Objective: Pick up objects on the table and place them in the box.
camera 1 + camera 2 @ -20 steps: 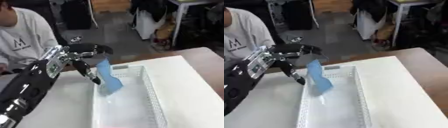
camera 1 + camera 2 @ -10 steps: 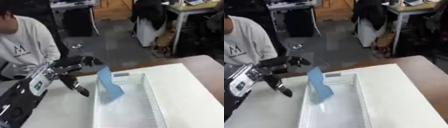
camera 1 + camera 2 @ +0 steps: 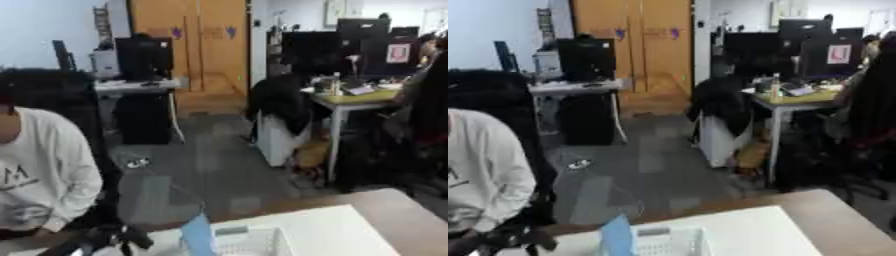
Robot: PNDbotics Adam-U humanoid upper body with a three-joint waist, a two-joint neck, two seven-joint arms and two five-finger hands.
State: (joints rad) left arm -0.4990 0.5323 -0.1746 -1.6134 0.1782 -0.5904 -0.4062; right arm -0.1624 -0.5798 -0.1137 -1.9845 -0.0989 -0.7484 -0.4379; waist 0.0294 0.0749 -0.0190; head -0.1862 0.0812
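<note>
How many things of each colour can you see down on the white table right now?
Blue flat upright piece: 1
White mesh box: 1
Total: 2

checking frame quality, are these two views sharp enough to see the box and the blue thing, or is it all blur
Left eye view: soft throughout, only the top of the blue object and the white box rim show at the bottom edge. Right eye view: equally blurred, left hand a dark smear.
</note>
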